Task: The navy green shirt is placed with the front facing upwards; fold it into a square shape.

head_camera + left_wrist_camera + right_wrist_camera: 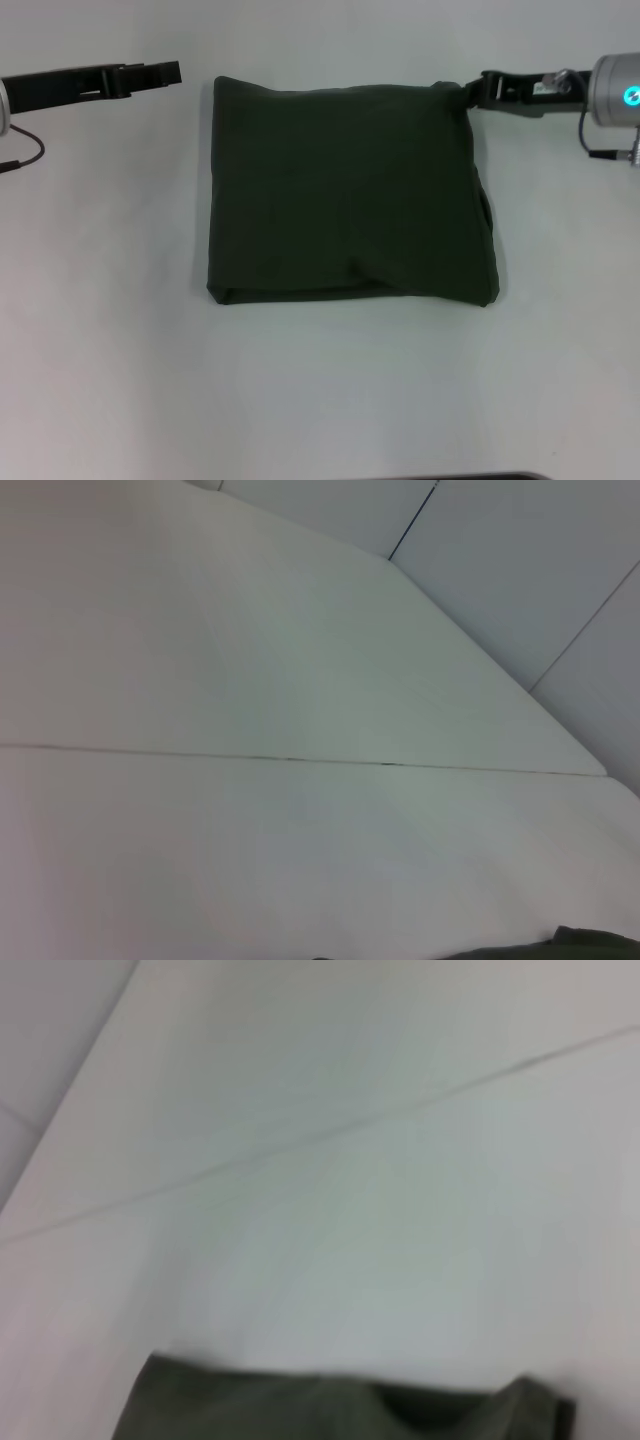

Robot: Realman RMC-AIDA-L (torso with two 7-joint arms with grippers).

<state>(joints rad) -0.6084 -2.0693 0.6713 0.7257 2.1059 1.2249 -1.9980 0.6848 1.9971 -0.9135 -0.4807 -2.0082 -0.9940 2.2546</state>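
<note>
White table (110,330), filling nearly all of the head view and bearing no container of any kind. Navy green shirt (345,195) at centre of the table, already folded into a roughly square block; plain dark cloth uppermost, doubled edges showing along the near side and the right side, no lettering or collar in sight. Left gripper (165,72) above the table, just beside the shirt's far left corner yet apart from it, empty, fingers partly open. Right gripper (470,92) at the shirt's far right corner, touching the cloth where a small peak rises toward it; whether closed on the fabric or merely against it, not discernible.

Left wrist view: bare table crossed by a thin seam (300,760), pale wall panels (520,570) beyond, and only a sliver of the shirt (590,942) at the picture's edge; own fingers not shown. Right wrist view: the same table seam (330,1130), plus a far edge of the shirt (300,1405) with a raised fold near one corner, a detail too small to read in the head view; own fingers likewise not shown.
</note>
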